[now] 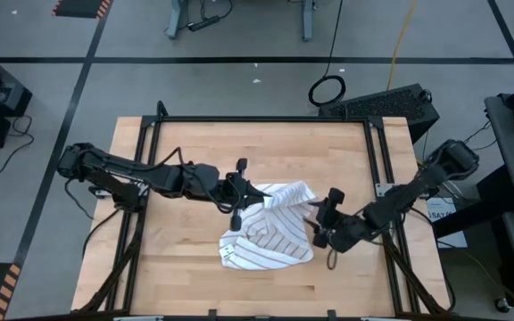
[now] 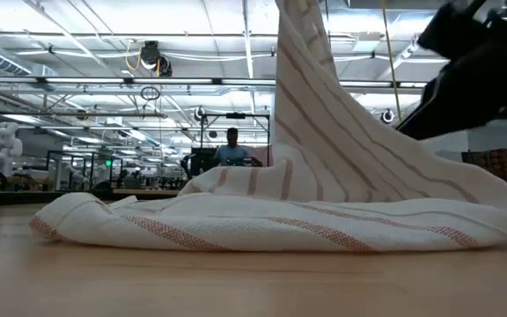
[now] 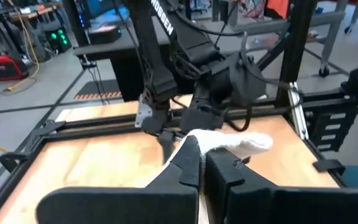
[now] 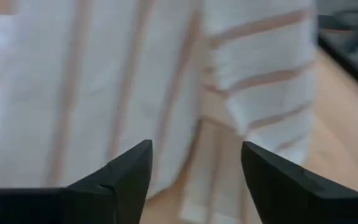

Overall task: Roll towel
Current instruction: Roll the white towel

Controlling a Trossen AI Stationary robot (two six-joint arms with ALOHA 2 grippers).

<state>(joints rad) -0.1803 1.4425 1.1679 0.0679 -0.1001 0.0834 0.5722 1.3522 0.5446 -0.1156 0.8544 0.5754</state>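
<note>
A: Where is the towel (image 1: 270,232)?

B: On the bench (image 1: 186,267), about mid-bench, crumpled. Most of it lies flat, but one part is pulled up off the rest. In the low view that part rises as a steep peak out of the top of the picture, with the rest spread in folds below it.

A: Who has it up?

B: The left gripper (image 3: 197,163). Its fingers are pressed together on a fold of towel; white cloth bunches just beyond the tips in its wrist view. In the high view it sits at the towel's left upper edge.

A: And the right gripper (image 4: 194,171)?

B: Spread, holding nothing. It faces the hanging striped cloth from close by, at the towel's right side.

A: How will the towel handle?

B: By my reading, light and limp. It drapes straight down from the pinch and wrinkles freely, so it won't keep any shape alone. It's thin, so a pinch on an edge or corner should hold, but a single pinch lets everything else sag and twist.

A: So where to take hold?

B: I'd say along one edge, both grippers well apart on it, so the cloth can be drawn flat before rolling. The small tag (image 1: 227,253) at the towel's lower left marks an edge.
</note>
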